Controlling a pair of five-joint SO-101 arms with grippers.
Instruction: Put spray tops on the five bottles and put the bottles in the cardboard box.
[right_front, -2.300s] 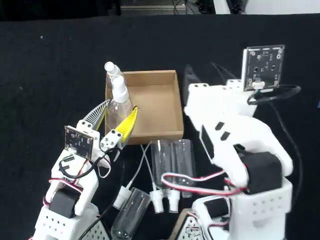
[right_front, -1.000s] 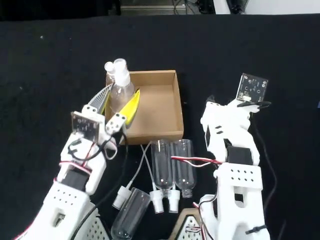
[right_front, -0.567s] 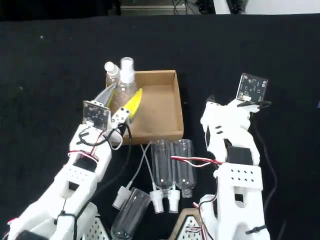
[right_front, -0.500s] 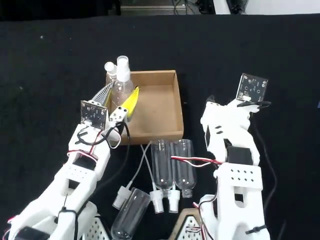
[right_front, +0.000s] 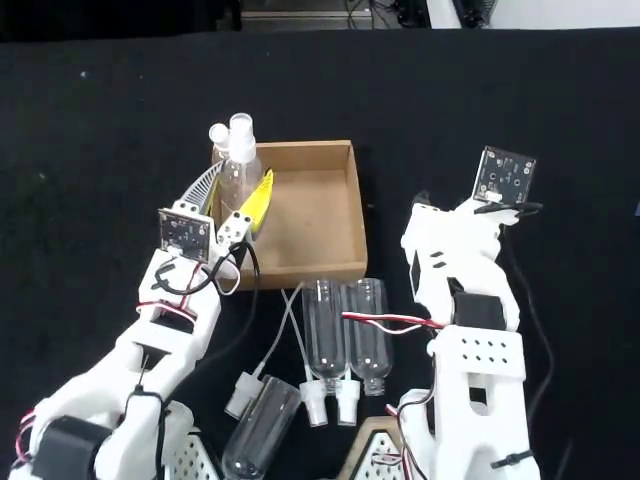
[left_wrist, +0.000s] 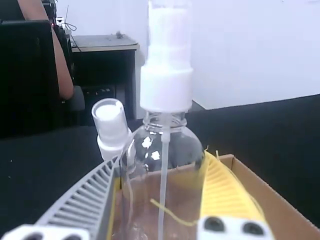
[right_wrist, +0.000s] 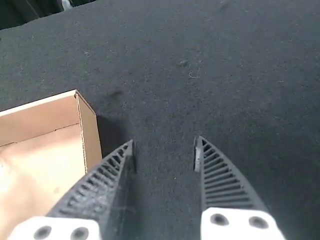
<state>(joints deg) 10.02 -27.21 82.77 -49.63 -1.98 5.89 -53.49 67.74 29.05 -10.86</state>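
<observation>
My left gripper is shut on a clear bottle with a white spray top. It holds the bottle upright over the far left corner of the cardboard box. A second capped bottle stands right beside it, its spray top just behind the held one. Three uncapped bottles lie on the black table in front of the box: two side by side and one nearer the arm bases. My right gripper is open over bare cloth, beside the box's corner.
Loose spray tops with thin dip tubes lie by the necks of the lying bottles. The right arm's body stands right of the box. The box floor is bare to the right of the bottles.
The left arm carried its bottle farther back, up beside the other capped bottle at the box's far left corner. The right arm folded back to the right early on and has kept still since.
</observation>
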